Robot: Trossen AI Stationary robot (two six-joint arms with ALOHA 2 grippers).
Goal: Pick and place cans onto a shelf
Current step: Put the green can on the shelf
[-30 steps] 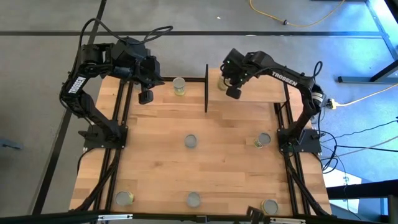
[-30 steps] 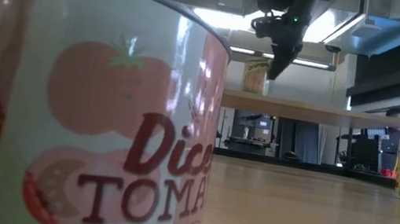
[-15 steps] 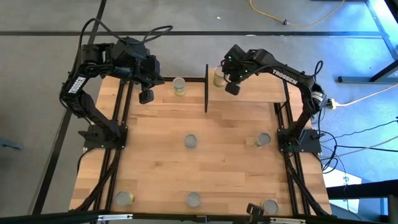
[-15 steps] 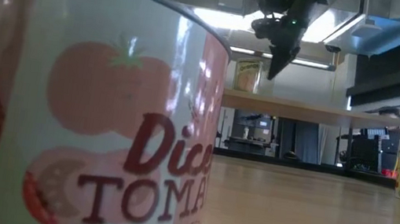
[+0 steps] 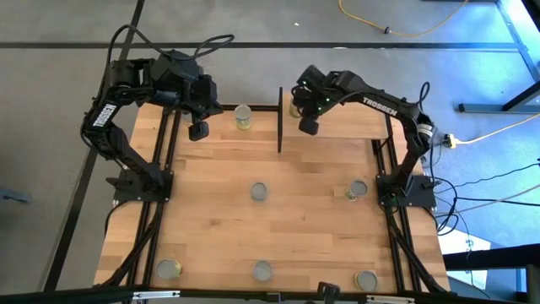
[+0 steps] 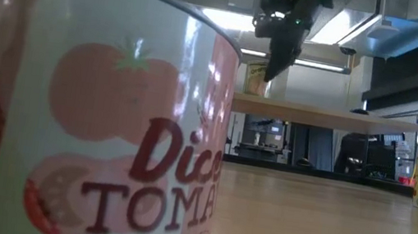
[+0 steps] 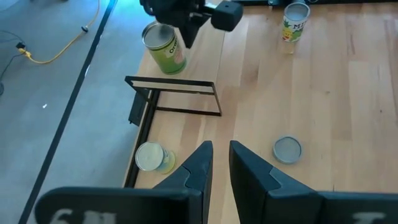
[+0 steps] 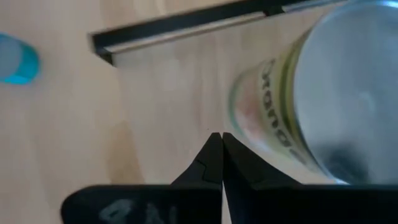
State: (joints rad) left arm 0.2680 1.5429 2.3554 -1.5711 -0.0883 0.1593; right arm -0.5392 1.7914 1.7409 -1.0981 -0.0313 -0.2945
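Observation:
A yellow-green can [image 5: 294, 105] stands upright on its base at the left end of the shelf [image 5: 346, 127], a raised light-wood board. It also shows in the low view [image 6: 255, 78] and the left wrist view [image 7: 165, 46]. My right gripper [image 5: 309, 127] is shut and empty, pointing down close beside this can on its near right side [image 8: 221, 135]. My left gripper [image 5: 197, 131] hangs over the table's far left with a narrow gap between its fingers [image 7: 221, 149], holding nothing. My right gripper's shut fingers [image 8: 214, 155] stand right beside the side wall [image 8: 249, 118] of the can on the shelf, coming from above. I cannot tell whether they touch it.
A can [image 5: 243, 116] stands left of the shelf's black upright [image 5: 279, 118]. Others stand at mid table [image 5: 258, 192], mid right [image 5: 357, 191], and along the near edge [image 5: 169, 270], [image 5: 262, 271], [image 5: 365, 280]. A red tomato can [image 6: 85, 115] fills the low view's left.
My right gripper has gone a little toward the table's left along the shelf, staying shut beside the yellow-green can. The can stands slightly farther left on the shelf than a second ago, still upright.

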